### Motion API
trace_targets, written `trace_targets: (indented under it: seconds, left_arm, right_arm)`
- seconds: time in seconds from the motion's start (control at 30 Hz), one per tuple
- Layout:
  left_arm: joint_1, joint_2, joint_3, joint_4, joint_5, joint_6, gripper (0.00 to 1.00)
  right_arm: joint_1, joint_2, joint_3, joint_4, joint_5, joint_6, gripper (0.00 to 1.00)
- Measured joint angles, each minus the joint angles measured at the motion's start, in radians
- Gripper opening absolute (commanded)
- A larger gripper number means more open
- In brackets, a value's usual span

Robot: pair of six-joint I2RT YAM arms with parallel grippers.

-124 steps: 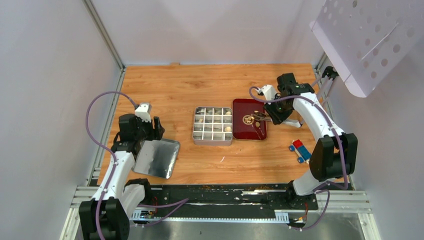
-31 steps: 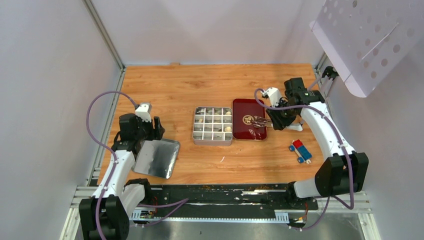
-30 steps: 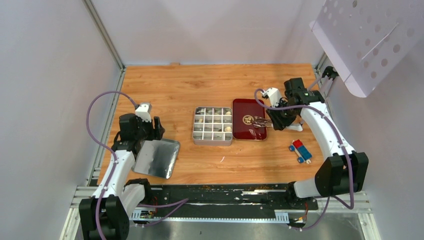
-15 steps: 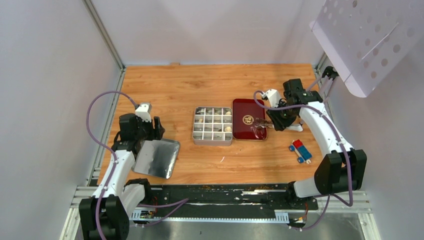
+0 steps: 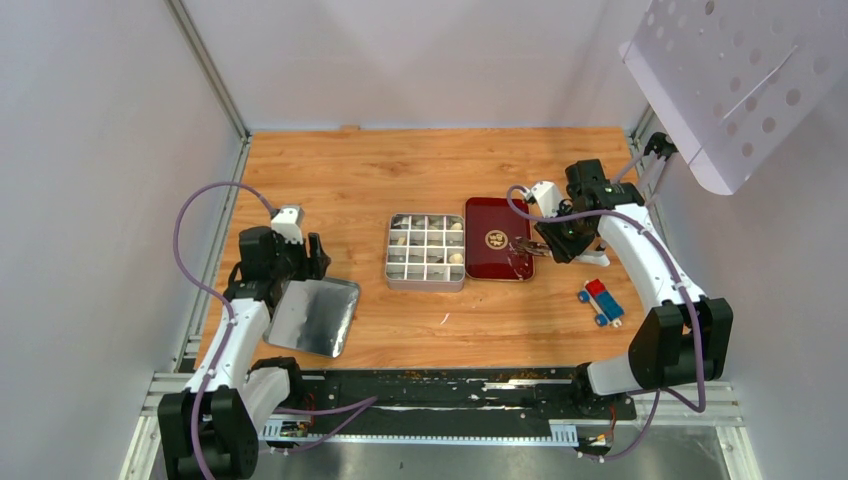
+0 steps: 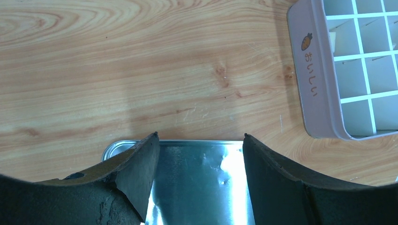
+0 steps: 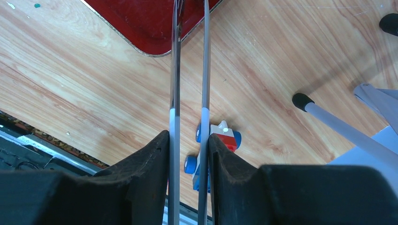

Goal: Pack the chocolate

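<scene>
The chocolate [image 5: 457, 258] is a set of small oval pieces, cream-white and dark brown, each lying loose in its own compartment of the tin [image 5: 425, 284] near the middle of the desk [image 5: 330, 180]. The cream pieces show clearest: one in the tin's 1 o'clock corner, one on its 4 o'clock side and one toward 10 o'clock. Darker bits sit along the 12 o'clock row. The pieces are too small to count exactly.
</scene>
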Motion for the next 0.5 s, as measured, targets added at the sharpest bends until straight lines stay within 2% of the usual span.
trace_targets:
  seconds: [0.3, 0.5]
  left_arm:
    - [0.000, 0.008, 0.000, 0.000, 0.003, -0.004, 0.74]
    - [0.000, 0.008, 0.000, -0.001, 0.003, -0.004, 0.74]
  right_arm:
    - [0.000, -0.002, 0.040, -0.020, -0.030, 0.005, 0.10]
    - [0.000, -0.002, 0.188, -0.021, -0.177, 0.048, 0.10]
